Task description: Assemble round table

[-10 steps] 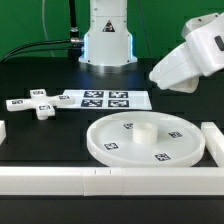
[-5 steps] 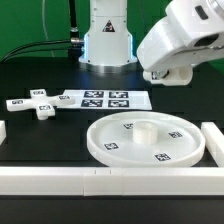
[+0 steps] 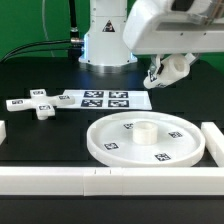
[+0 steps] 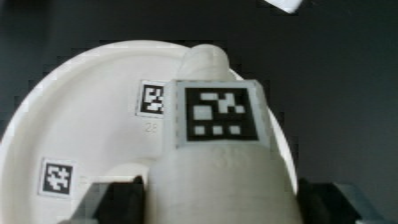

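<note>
So the Panda arm (image 3: 170, 28) takes up the top of the exterior view, hanging above the black table (image 3: 40, 70) toward that view's right. The biggest kit part is the round rimmed disc (image 3: 108, 143). It lies flat near the front, with a short raised hub (image 3: 143, 128) in its middle and a few square tags on its face. Long white border bars (image 3: 60, 181) run along the front edge and up the sides. Behind the disc is the marker board (image 3: 105, 99), flat on the table, and the cross-shaped piece (image 3: 38, 106) lies just beside it on the exterior view's left, well apart from the disc.

Smallest bit: the tagged cylinder post (image 4: 217, 140). The gripper (image 3: 161, 74) has it up off the table behind the disc. In the wrist view the dark fingers (image 4: 118, 203) sit tight on either side of the post, which points out over the disc (image 4: 80, 110).
</note>
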{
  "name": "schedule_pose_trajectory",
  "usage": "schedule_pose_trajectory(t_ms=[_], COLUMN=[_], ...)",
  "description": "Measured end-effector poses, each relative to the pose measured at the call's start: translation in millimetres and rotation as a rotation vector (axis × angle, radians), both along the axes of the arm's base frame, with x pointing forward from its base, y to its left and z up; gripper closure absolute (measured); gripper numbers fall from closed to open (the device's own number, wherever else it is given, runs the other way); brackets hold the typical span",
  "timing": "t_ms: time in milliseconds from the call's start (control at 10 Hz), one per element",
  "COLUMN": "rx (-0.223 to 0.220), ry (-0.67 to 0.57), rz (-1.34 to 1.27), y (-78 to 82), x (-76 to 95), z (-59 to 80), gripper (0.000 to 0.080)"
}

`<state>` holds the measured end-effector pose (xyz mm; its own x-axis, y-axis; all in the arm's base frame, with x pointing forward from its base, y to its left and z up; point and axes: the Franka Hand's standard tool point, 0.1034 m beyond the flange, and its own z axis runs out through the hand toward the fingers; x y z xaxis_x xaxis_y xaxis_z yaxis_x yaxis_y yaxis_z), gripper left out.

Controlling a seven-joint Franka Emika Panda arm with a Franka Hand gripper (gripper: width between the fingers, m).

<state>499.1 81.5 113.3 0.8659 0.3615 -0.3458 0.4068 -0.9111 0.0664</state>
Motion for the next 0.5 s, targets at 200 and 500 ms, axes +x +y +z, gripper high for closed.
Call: schedule_pose_trajectory(t_ms=[200, 500], rx=[0.041, 0.122], ry=[-0.096, -0.283], rz=[0.017, 0.049], y=[1.9, 3.3], x=[4.0, 9.3], z=[1.2, -0.9], gripper=[0.039, 0.039])
